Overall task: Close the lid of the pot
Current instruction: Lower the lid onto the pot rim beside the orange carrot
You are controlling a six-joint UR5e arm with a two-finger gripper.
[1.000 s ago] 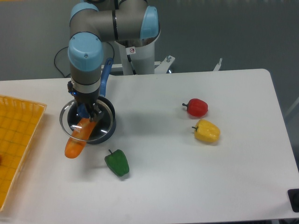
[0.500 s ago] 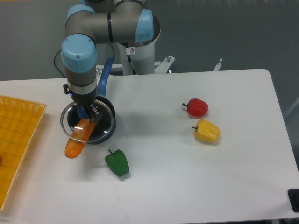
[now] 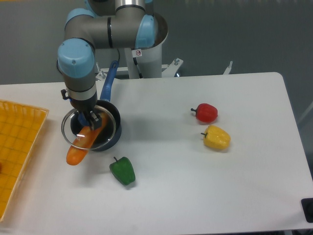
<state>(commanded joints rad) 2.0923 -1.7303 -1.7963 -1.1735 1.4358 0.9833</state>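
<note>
The small round dark saucepan with a long blue handle (image 3: pixel 106 135) sits on the white table (image 3: pixel 205 186), its handle running up toward the arm's base; an orange carrot (image 3: pixel 80 145) lies slanted across its near-left rim and sticks out over the table; the round clear glass lid with a thin metal rim (image 3: pixel 68 133) hangs over the pot, shifted to the left of it. The two-finger gripper (image 3: pixel 91 118) reaches down onto the lid's centre; it seems closed on the blue knob, though the fingers hide it. Since half a second ago the arm and lid have drifted slightly left. A green bell pepper (image 3: pixel 122 170), a red one (image 3: pixel 205 112), a yellow one (image 3: pixel 216 138) and the yellow mesh tray (image 3: pixel 17 142) have not moved.
</note>
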